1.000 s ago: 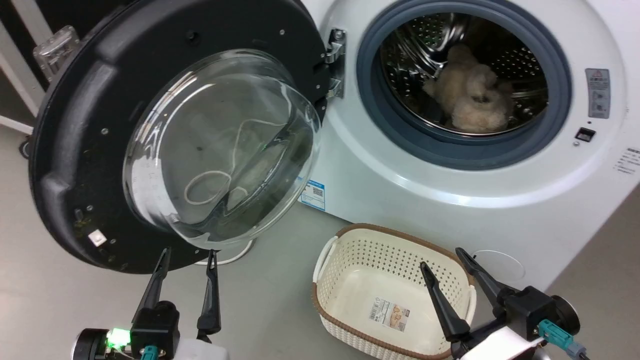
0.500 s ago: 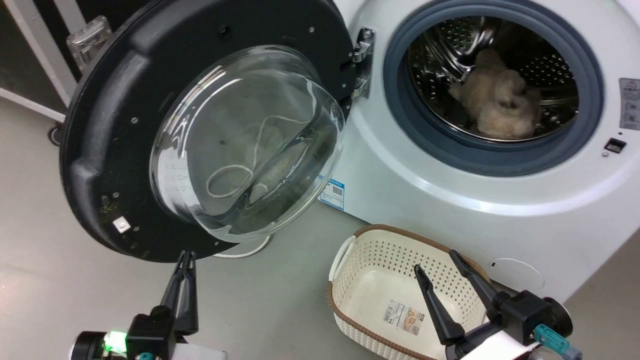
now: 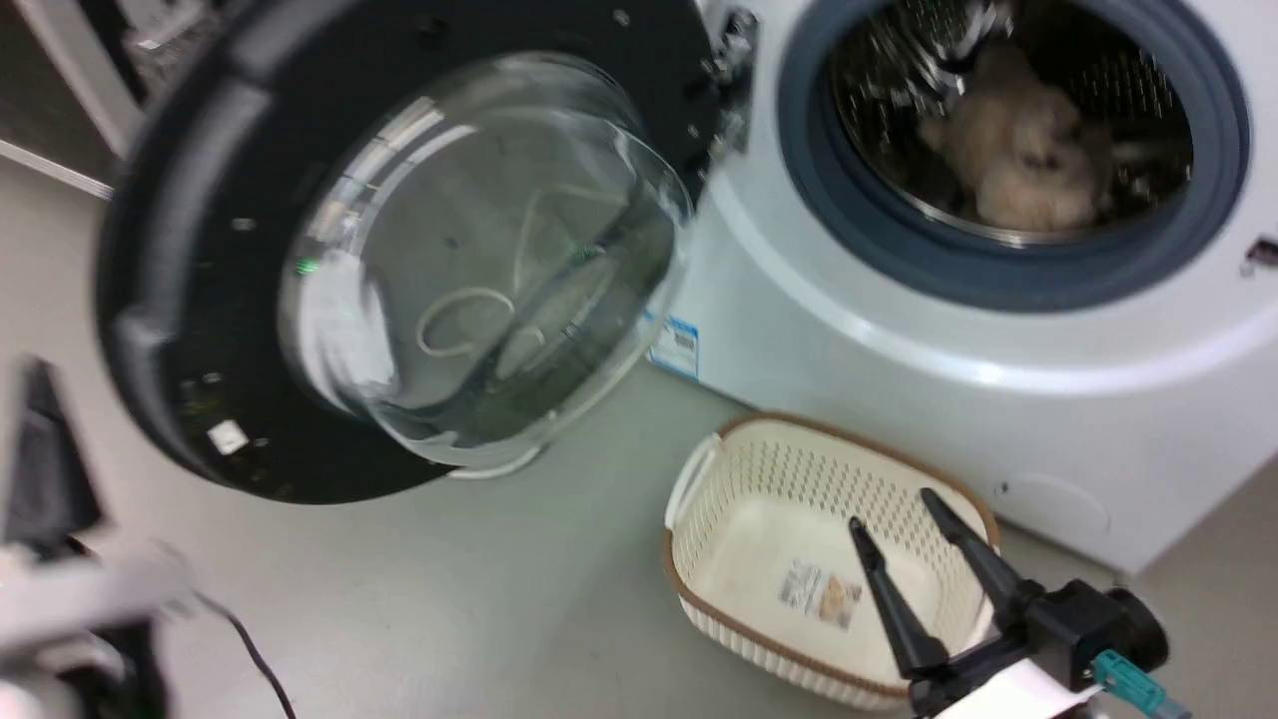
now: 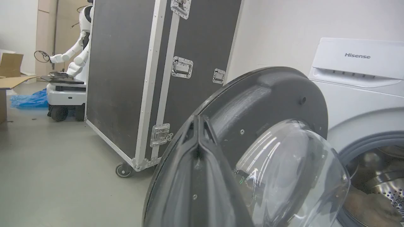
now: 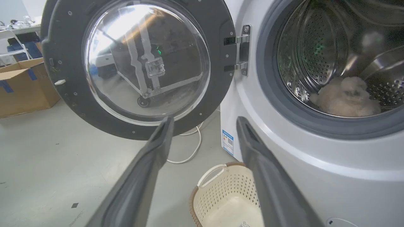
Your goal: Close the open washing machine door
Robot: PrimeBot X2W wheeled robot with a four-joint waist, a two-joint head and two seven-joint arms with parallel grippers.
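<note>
The washing machine door (image 3: pixel 429 250) is swung wide open, hanging off its hinge (image 3: pixel 737 40) left of the drum opening (image 3: pixel 1008 150). Its glass bulge points back at the robot, and it's round, so no real long side. The left gripper (image 4: pixel 198 121) is pinched together on nothing, right up by the door's black ring, but can't tell if it's touching. The right gripper (image 3: pixel 892 511) is spread wide and empty above the basket (image 3: pixel 799 449).
</note>
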